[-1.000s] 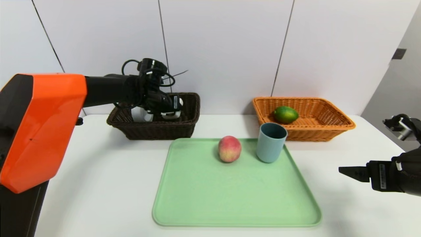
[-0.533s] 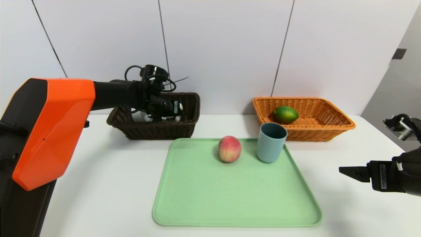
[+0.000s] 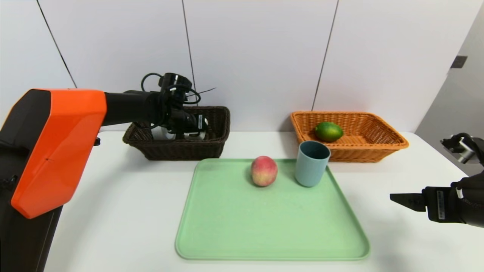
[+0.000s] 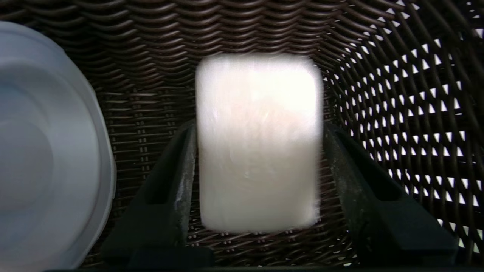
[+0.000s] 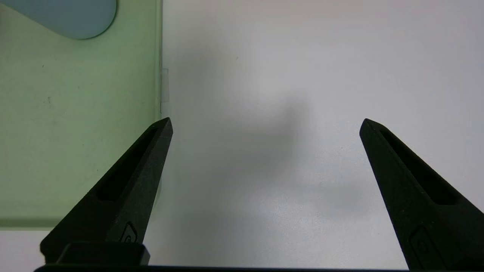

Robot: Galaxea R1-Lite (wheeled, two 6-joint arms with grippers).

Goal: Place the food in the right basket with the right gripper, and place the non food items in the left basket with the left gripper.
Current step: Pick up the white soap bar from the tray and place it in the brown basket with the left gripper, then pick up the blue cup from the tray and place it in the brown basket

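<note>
Releasing the white soap-like block (image 4: 259,143) cleanly is the job in hand. The left gripper (image 3: 194,126) reaches down inside the dark brown basket (image 3: 215,145), and in the left wrist view the block sits between its fingers (image 4: 181,177); one finger lies against the block's side while a thin gap shows at the other, so the jaws look partly parted, though I cannot tell whether the grip is fully broken. The block appears to rest on the basket's woven floor, just beside the white round container (image 4: 49,151). To finish well, the jaws should spread until both sides are free, then the gripper should rise straight out of the basket without nudging the container or catching the wicker wall.

Beyond the basket's right end, the peach (image 3: 264,170) and blue-grey cup (image 3: 312,163) stand on the green tray (image 3: 264,234); the green citrus (image 3: 328,131) lies in the orange basket (image 3: 378,149). The right gripper (image 5: 264,124) hangs wide apart and empty, far right of the dark basket.
</note>
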